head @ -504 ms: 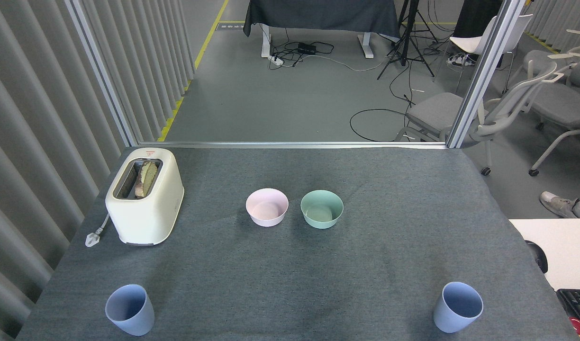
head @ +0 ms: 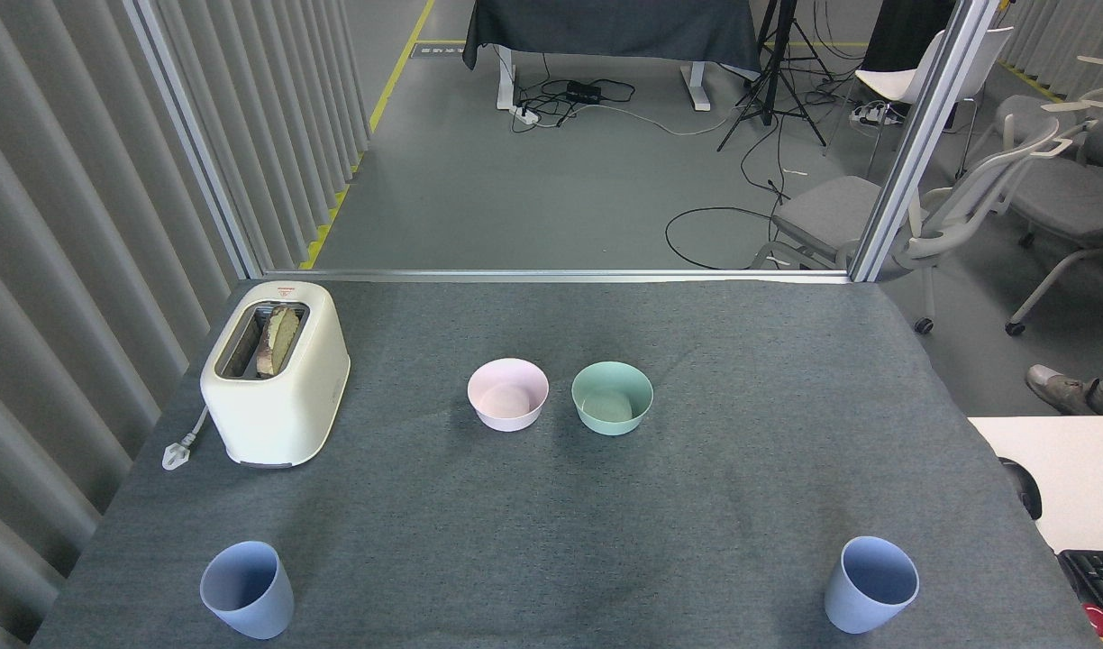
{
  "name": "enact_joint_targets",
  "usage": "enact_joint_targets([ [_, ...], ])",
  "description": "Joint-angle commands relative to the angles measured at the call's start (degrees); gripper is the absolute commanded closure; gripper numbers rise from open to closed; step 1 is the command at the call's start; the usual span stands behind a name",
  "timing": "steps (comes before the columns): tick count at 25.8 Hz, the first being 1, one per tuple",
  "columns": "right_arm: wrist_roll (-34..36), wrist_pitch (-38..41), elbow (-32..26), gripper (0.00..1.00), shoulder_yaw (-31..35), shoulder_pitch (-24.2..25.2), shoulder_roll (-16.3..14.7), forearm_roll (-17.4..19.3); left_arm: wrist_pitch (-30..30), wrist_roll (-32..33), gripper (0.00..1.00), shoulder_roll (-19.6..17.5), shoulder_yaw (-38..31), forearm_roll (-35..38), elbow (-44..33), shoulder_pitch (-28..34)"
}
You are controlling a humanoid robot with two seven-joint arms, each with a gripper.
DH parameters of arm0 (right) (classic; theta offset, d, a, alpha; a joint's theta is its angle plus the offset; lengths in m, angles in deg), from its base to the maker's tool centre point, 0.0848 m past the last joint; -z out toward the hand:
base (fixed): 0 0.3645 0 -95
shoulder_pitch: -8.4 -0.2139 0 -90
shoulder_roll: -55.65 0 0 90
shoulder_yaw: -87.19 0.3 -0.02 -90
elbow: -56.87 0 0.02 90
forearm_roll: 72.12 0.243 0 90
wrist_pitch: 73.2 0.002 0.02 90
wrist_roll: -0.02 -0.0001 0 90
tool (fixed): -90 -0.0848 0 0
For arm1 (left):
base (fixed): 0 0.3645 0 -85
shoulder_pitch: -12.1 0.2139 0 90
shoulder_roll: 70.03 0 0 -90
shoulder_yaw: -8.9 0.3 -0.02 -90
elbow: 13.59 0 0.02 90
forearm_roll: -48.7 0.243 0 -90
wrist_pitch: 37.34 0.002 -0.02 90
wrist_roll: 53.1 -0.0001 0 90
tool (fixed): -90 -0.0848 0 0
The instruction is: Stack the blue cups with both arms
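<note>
Head view, grey cloth-covered table (head: 696, 505). Two blue cups stand upright and open-mouthed near the front edge, well apart: left cup (head: 247, 589) at the front-left corner, right cup (head: 870, 584) at the front-right corner. Neither touches anything but the cloth; they are not stacked. Between them and further back, a pink bowl (head: 507, 394) and a mint-green bowl (head: 612, 397) sit side by side near the table's middle, close but apart (pink on the left). A cream toaster (head: 275, 371) stands at the back-left with a slice of bread (head: 276, 341) in its slot; its plug (head: 178, 451) lies on the cloth just beside it. Neither arm nor gripper appears in this view, so whether the jaws are apart or together cannot be told. A keyboard corner (head: 1097, 577) shows at the right edge.
</note>
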Motion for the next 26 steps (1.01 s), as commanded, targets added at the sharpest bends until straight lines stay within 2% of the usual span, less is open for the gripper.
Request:
enact_joint_targets([
  [1, 0.0, 0.0, 0.1, 0.0, 0.2, -0.1, -0.2, 0.1, 0.6, 0.3, 0.0, 0.5, 0.0, 0.0, 1.9, -2.2],
  [5, 0.0, 0.0, 0.1, 0.0, 0.1, -0.1, -0.2, 0.1, 2.0, 1.0, 0.0, 1.8, -0.1, -0.1, 6.3, -6.1],
  [9, 0.0, -0.3, 0.5, 0.0, 0.1, 0.0, -0.2, 0.1, 8.2, 2.7, 0.0, 2.5, -0.1, -0.2, 8.6, -9.2],
  [12, 0.0, -0.3, 0.9, 0.0, 0.1, 0.0, -0.1, 0.1, 10.3, 3.4, 0.0, 2.5, -0.2, -3.1, 9.2, -10.6],
  [15, 0.1, -0.4, 1.0, 0.0, 0.1, 0.0, -0.1, 0.0, 10.6, 3.5, 0.0, 2.5, -0.2, -6.7, 9.3, -11.5],
  [26, 0.2, -2.9, 1.1, 0.0, -0.7, 0.1, 0.0, -0.2, 10.8, 3.5, 0.0, 2.0, -0.1, -6.7, 12.0, -14.5],
])
